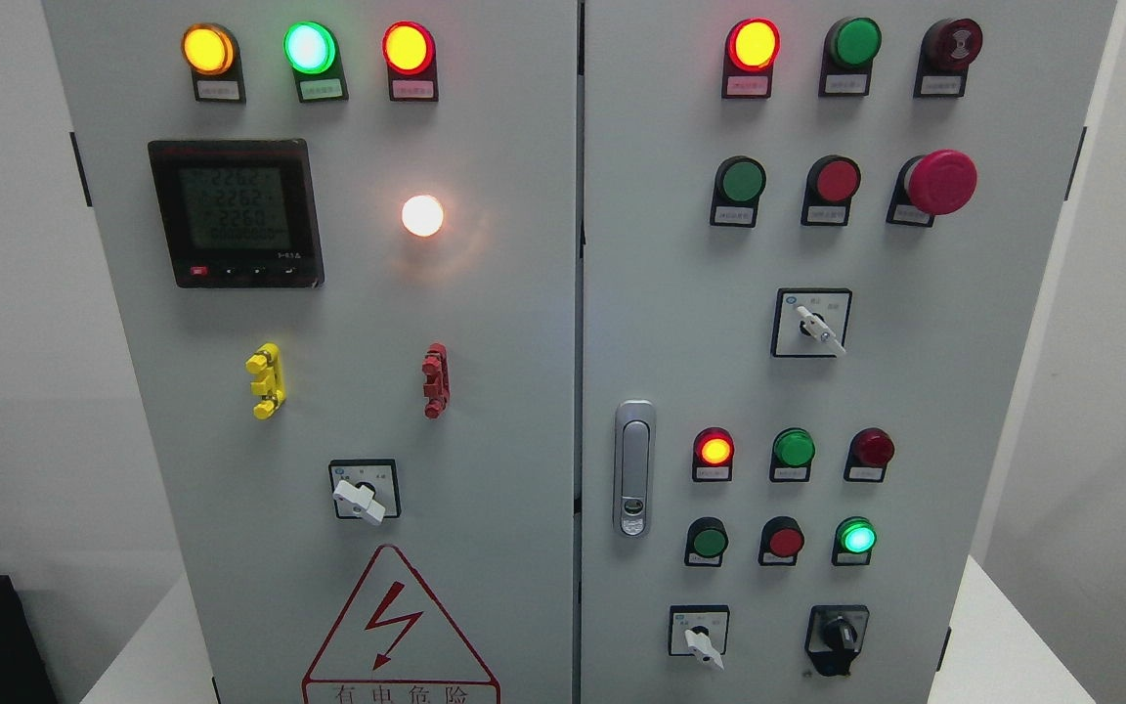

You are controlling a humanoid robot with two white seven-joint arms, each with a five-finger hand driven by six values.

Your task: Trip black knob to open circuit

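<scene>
You are looking at the black knob (838,638) sitting low on the cabinet's right door (1003,391), right of a white-handled switch (700,638). Neither hand is showing, so finger state and offsets cannot be told.

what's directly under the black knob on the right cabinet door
Nothing is mounted under the black knob: only bare grey door panel down to the frame's bottom edge. Anything lower is cut off, and the knob covers only part of its own backplate.

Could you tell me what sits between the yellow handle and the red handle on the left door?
In the head view, the stretch between the yellow handle and the red handle is bare grey door panel.
</scene>
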